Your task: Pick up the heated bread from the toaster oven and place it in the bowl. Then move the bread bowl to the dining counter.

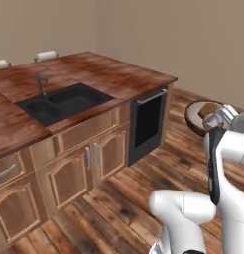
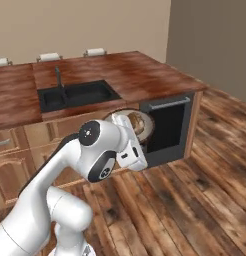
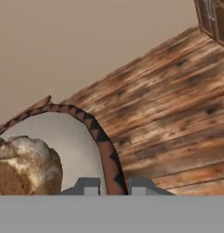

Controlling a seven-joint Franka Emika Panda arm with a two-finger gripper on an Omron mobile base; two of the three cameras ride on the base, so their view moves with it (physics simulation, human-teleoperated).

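The white robot arm is holding the round shallow dark-brown bowl with a pale inside (image 3: 63,136) up in the air, above the wooden plank floor (image 3: 177,113) and well apart from any surface. In the hand view the gripper (image 3: 114,185) is closing its 2 grey fingertips on the bowl's patterned rim — 1 tip inside the rim, 1 outside. The small rounded brown bread lump with a paler crust (image 3: 22,164) is sitting inside the bowl, resting on the pale inner surface at the left of that view.

In the left base view the bowl (image 1: 196,116) is hanging at the right side, beyond the arm's white forearm, with the bread (image 1: 207,110) showing above its rim; the gripper (image 1: 215,120) is sitting at the bowl's near edge. In the right base view the bowl (image 2: 145,125) is peeking out from behind the arm's upper joint, in front of the cabinet face.

The wide glossy reddish-brown wood-grain tabletop (image 1: 119,74) is lying to the left and far side of the bowl, carrying a black double-basin sink (image 1: 64,101) with a dark faucet (image 1: 40,84). A dark-fronted appliance with a bar handle (image 1: 148,121) is set into the cabinet end nearest the bowl.
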